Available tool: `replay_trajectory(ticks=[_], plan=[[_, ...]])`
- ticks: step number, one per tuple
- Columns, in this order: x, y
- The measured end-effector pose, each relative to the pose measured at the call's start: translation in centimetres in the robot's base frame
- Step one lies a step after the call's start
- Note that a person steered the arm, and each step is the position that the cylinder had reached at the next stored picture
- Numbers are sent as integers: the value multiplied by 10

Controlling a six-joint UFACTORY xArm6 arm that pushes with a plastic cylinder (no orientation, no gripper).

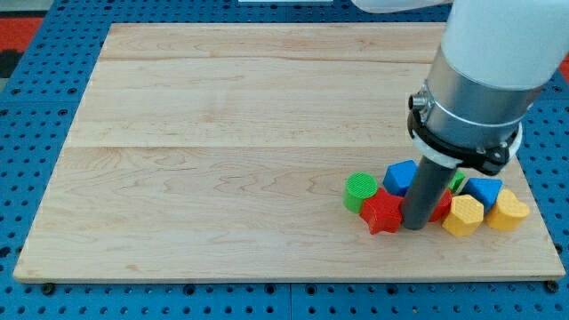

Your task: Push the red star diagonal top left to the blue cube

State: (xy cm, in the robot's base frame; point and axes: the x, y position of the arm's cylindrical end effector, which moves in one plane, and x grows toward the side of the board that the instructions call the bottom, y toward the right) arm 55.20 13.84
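Observation:
The red star [382,212] lies near the view's bottom right of the wooden board [222,133]. My tip [415,226] touches its right side. The blue cube [403,176] sits just above and right of the star, partly behind the rod. The star is below and slightly left of the cube. A second red block [442,206] peeks out right of the rod, its shape hidden.
A green cylinder [360,191] touches the star's upper left. Right of the rod lie a yellow hexagon-like block [463,215], a yellow heart-like block [508,211], another blue block [484,190] and a sliver of green block [457,182]. The board's right edge is close.

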Motion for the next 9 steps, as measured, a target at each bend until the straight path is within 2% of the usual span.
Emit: replay_trajectory(ticks=[1, 2, 3, 4, 7, 9], plan=[[-5, -2], [3, 21], [42, 37], [62, 27], [40, -24], [15, -25]])
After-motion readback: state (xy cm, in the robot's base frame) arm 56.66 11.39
